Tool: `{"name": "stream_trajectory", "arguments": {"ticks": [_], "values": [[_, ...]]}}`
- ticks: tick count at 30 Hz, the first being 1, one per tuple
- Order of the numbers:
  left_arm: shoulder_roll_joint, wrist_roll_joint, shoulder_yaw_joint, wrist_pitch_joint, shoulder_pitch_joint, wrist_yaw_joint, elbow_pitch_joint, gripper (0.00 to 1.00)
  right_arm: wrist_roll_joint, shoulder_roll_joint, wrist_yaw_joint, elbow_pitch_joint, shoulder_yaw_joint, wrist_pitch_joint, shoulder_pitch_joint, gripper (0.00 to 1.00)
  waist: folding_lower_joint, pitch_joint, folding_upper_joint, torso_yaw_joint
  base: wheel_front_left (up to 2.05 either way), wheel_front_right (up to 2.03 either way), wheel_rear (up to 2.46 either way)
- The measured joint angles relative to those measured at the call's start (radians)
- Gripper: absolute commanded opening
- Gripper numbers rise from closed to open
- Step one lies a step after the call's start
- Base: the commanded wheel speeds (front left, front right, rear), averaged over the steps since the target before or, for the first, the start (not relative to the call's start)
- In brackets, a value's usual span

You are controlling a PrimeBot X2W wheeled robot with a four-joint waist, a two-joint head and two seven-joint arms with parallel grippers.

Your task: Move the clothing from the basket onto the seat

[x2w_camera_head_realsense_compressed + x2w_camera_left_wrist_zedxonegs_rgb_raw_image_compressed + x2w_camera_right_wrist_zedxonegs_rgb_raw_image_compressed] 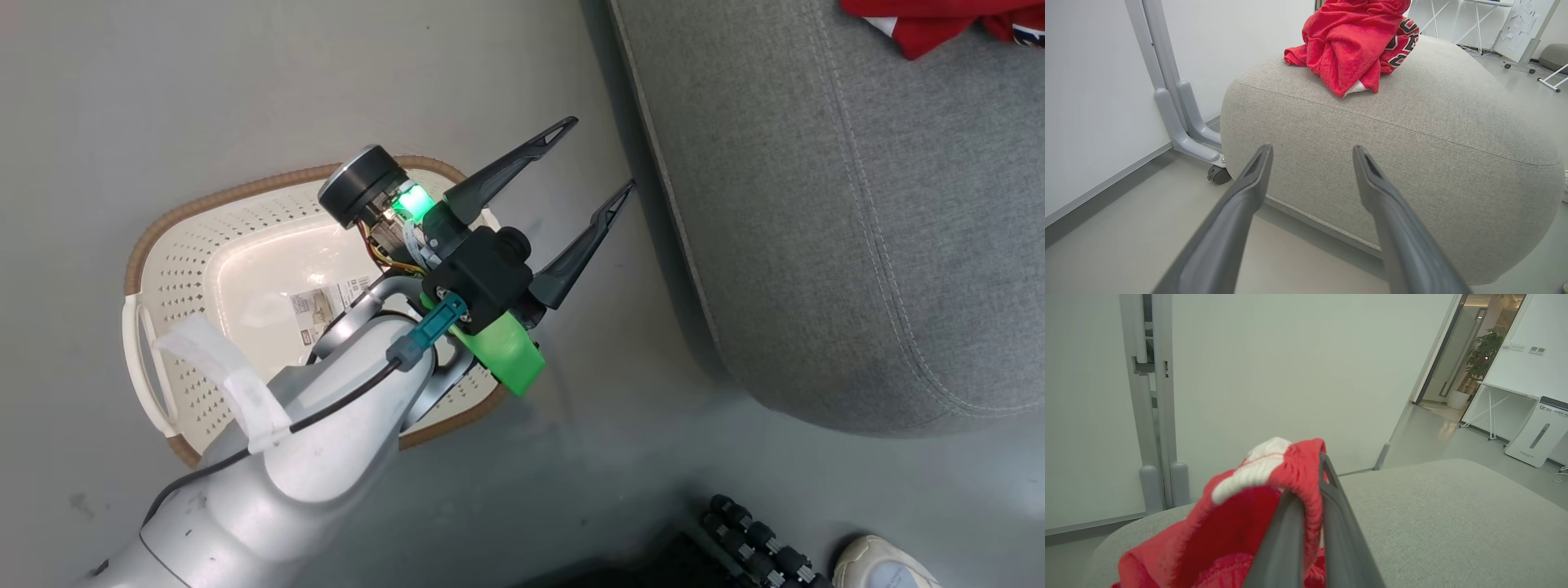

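Cream perforated plastic, the basket [188,269] sits on the floor left of the seat [857,245], its labelled bottom bare where visible, and between them hangs the left gripper [601,153], jaws spread wide and empty, tips aimed at the seat's side, probably parked clear. Red clothing [1349,45] is bunched on the seat's top, its long axis seemingly upright because the right gripper [1310,486], above the seat, pinches its white-trimmed edge tight, likely ready to lay it down.

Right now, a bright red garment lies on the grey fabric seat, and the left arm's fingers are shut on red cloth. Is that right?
Wrong arm: the right wrist view shows the right fingers shut on bright red cloth. The left fingers stand open. The rest holds.
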Motion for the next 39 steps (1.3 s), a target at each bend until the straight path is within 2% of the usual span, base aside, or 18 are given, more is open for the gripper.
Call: {"name": "stream_trajectory", "arguments": {"ticks": [5, 11, 12, 13, 23, 30, 39], "values": [[0.002, 0.0, -0.005, 0.003, -0.001, 0.004, -0.006, 1.0, -0.006, 0.064, 0.0, 0.031, -0.019, 0.0, 0.103, 0.0, 0.0, 0.006, 0.0, 0.004, 0.0, 0.0, 0.0], [0.007, -0.003, -0.006, 0.004, -0.008, 0.01, -0.011, 1.0, -0.015, 0.095, 0.0, 0.059, -0.028, 0.0, 0.155, 0.0, -0.0001, 0.004, 0.0, 0.009, 0.0, 0.0, 0.0], [0.011, -0.005, -0.005, 0.003, -0.008, 0.016, -0.01, 1.0, -0.016, 0.098, 0.0, 0.039, -0.037, 0.0, 0.162, 0.44, 0.0, -0.003, 0.0, 0.009, 0.0, 0.0, 0.0], [0.011, -0.012, -0.003, 0.002, -0.005, 0.02, -0.005, 1.0, -0.021, 0.113, 0.0, 0.006, -0.043, 0.0, 0.196, 1.0, 0.0, -0.021, 0.0, 0.008, 0.0, 0.0, 0.0], [-0.001, -0.045, 0.031, -0.008, 0.056, 0.045, 0.013, 1.0, -0.021, 0.144, 0.0, -0.115, -0.012, 0.0, 0.394, 1.0, -0.0001, -0.13, 0.0, 0.004, 0.0, 0.0, 0.0], [-0.012, -0.067, 0.085, -0.012, 0.126, 0.061, -0.015, 1.0, 0.005, 0.177, 0.0, -0.23, 0.058, 0.0, 0.524, 1.0, -0.0001, -0.223, 0.0, 0.015, 0.0, 0.0, 0.0], [-0.021, -0.073, 0.198, -0.014, 0.234, 0.077, -0.046, 1.0, 0.02, 0.241, 0.0, -0.378, 0.161, 0.0, 0.642, 1.0, -0.0001, -0.318, 0.0, 0.074, 0.0, 0.0, 0.0]]}}
